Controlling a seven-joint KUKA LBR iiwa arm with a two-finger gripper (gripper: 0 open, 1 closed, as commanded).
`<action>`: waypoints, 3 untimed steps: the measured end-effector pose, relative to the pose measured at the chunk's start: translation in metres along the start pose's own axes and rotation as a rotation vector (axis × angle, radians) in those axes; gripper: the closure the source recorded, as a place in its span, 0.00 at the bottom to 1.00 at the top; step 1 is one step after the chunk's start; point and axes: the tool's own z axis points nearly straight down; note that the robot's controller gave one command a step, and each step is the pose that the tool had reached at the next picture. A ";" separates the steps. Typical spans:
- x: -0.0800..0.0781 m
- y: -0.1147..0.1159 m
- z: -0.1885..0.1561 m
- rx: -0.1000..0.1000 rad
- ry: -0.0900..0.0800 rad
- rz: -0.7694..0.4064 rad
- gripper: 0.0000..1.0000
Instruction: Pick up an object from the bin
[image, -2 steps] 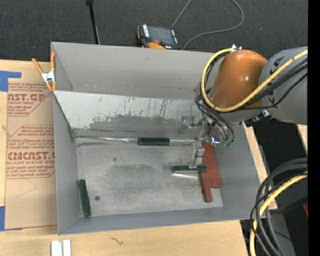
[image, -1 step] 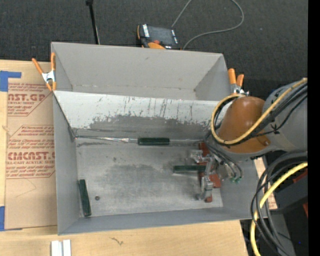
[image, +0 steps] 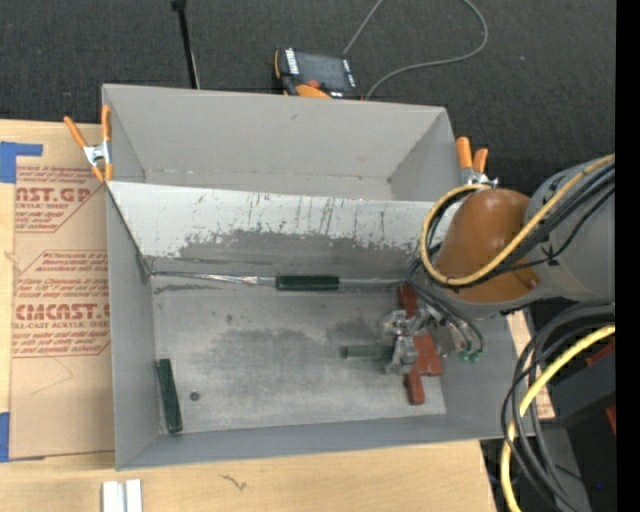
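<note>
We've got the gripper (image: 402, 338) down low at the right end of the bin (image: 270, 140), over a short dark green stick (image: 360, 352), with a red block (image: 421, 368) just beside it. Clenched or released, we can't tell.
</note>
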 end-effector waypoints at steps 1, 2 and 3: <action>0.000 0.000 0.000 0.000 0.000 0.000 0.00; 0.000 0.000 0.000 0.000 0.000 0.000 1.00; 0.004 0.017 -0.068 0.002 -0.007 -0.024 1.00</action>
